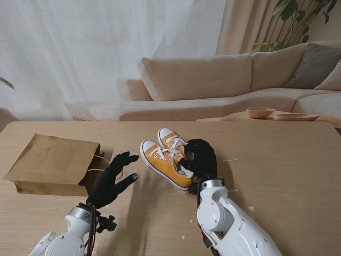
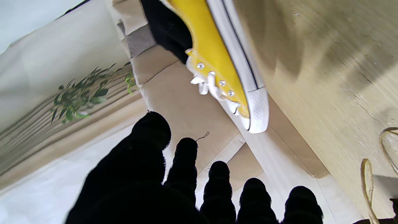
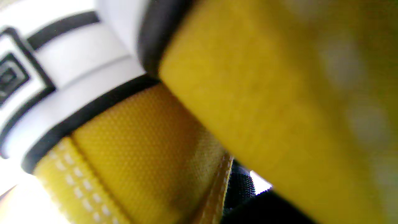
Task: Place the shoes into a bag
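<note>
The right hand has its black fingers curled around the heel ends of the yellow sneakers, grasping them as a pair; the right wrist view is filled at close range by yellow canvas and a white rubber heel band, with a bit of black finger at the edge. The two shoes are held side by side in the air above the middle of the wooden table, white toe caps pointing away from me and to the left, white laces on top.

The left hand is released, fingers spread and holding nothing, hovering well above the table between the shoes and the bag. Its wrist view shows five black fingertips apart from one another, with the nearer sneaker's toe cap beyond them and a loop of the bag's handle cord at the side.

The brown paper bag lies flat on its side at the left of the table, its mouth toward the left hand; whether anything is inside cannot be told. The shoes are outside it, apart from it.

Beyond the table stands a beige sofa, and two shallow bowls sit on a low surface at the right.
</note>
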